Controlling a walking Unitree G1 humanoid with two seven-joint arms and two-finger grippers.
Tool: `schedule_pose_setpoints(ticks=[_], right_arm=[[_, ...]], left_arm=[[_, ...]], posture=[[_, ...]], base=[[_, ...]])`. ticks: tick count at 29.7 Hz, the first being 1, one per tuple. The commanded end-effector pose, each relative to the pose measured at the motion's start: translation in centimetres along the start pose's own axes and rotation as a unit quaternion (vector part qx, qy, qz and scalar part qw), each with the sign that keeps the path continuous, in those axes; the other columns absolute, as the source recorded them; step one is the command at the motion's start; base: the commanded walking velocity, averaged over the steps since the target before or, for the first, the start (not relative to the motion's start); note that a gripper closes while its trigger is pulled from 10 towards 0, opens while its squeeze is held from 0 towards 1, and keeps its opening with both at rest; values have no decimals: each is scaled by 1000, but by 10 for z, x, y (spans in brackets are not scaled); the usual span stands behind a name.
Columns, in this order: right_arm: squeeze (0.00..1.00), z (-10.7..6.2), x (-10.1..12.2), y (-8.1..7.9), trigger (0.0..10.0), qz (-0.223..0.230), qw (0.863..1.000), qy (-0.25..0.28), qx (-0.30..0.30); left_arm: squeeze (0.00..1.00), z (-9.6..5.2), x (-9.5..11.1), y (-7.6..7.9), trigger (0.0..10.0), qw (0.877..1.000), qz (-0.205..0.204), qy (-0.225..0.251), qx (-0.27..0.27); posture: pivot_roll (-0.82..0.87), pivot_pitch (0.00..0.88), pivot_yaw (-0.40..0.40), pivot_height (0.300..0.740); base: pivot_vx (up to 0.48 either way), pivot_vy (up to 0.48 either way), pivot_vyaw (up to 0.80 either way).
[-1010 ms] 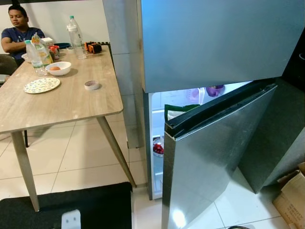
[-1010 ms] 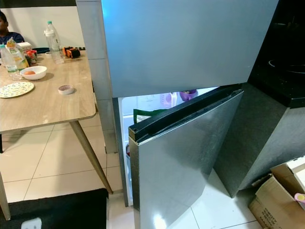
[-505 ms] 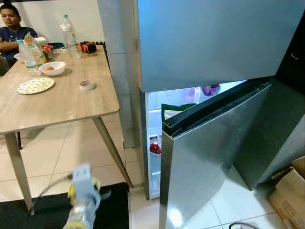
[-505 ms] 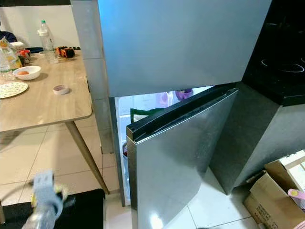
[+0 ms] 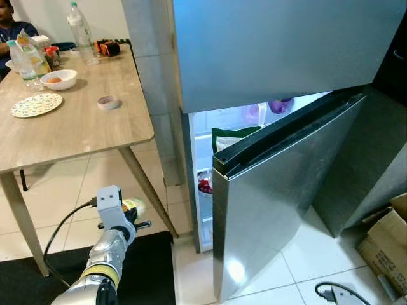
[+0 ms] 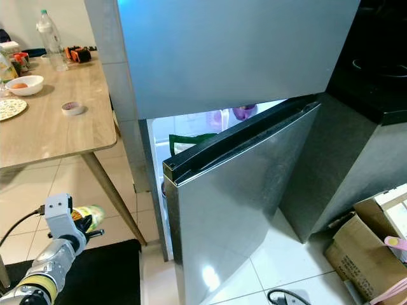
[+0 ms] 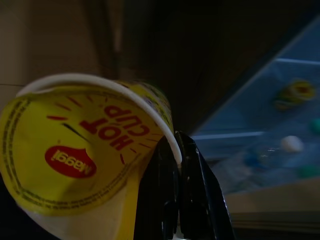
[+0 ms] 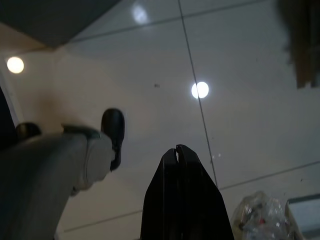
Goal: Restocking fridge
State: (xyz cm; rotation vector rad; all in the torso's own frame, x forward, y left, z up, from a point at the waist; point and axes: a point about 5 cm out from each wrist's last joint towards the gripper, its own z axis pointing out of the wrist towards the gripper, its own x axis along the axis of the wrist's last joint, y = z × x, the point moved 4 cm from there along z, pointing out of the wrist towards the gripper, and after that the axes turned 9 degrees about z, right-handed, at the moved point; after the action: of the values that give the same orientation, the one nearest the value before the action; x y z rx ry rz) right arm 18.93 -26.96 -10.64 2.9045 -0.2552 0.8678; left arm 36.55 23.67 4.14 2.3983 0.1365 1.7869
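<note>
Up in the upper left of the head views, a wooden table (image 5: 82, 121) carries things that look set out within reach for stocking: two water bottles (image 5: 77, 33), a juice carton (image 5: 33, 49), a white bowl (image 5: 58, 79) with something orange in it, a patterned plate (image 5: 36, 105) and a small roll of tape (image 5: 107, 101); a person (image 5: 11, 28) sits at its far end. Lower left, the left gripper (image 5: 130, 215) is raised over the tiled floor with its fingers (image 7: 187, 190) closed on a yellow Maggi hot cup (image 7: 85, 150), pinching it at the rim so the cup lies on its side, lid facing the wrist camera. That grip seems chosen for carrying rather than placing, and the cup will likely need turning upright before it goes on a shelf. It is held near the table leg, still well apart from the fridge. At the centre, the fridge's lower door (image 5: 280, 190) stands part open, so the lit interior (image 5: 210, 136) shows as a narrow gap with a green bag (image 5: 232, 135), a purple container (image 5: 280, 105) and something red (image 5: 205, 186) lower down; the gap looks tight for an arm, so the door probably wants swinging wider. The upper freezer door (image 5: 280, 51) is closed. Far right, a cardboard box (image 5: 388, 248) sits on the floor. The right gripper (image 8: 181, 200) hangs idle over the tiles, its fingers pressed together on nothing.
</note>
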Motion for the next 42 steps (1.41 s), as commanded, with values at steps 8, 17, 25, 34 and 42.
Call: schedule_pose_setpoints(ticks=[8,17,25,34,42], right_arm=[[0,-3,-13,7,10000,11,1000,-6,-9],[0,-2,-9,2,10000,1,1000,1,-8],[0,0,-9,-7,10000,-6,1000,2,3],[0,-1,-18,-7,10000,-18,1000,-12,2],[0,-4,-30,-3,10000,-19,999,-29,-7]], left_arm=[[0,7,-17,58,10000,989,-6,-49,-140],[0,7,-27,93,10000,978,9,-53,-204],[0,7,-15,123,10000,965,2,-10,-262],[0,-15,-9,186,10000,888,-24,11,-458],[0,-26,-28,199,10000,873,-38,-11,-485]], posture=[[-161,139,44,740],[-160,136,46,740],[-161,111,37,740],[-153,83,34,740],[-154,83,34,740]], base=[[0,0,0],[0,0,0],[0,0,0],[0,0,0],[0,0,0]])
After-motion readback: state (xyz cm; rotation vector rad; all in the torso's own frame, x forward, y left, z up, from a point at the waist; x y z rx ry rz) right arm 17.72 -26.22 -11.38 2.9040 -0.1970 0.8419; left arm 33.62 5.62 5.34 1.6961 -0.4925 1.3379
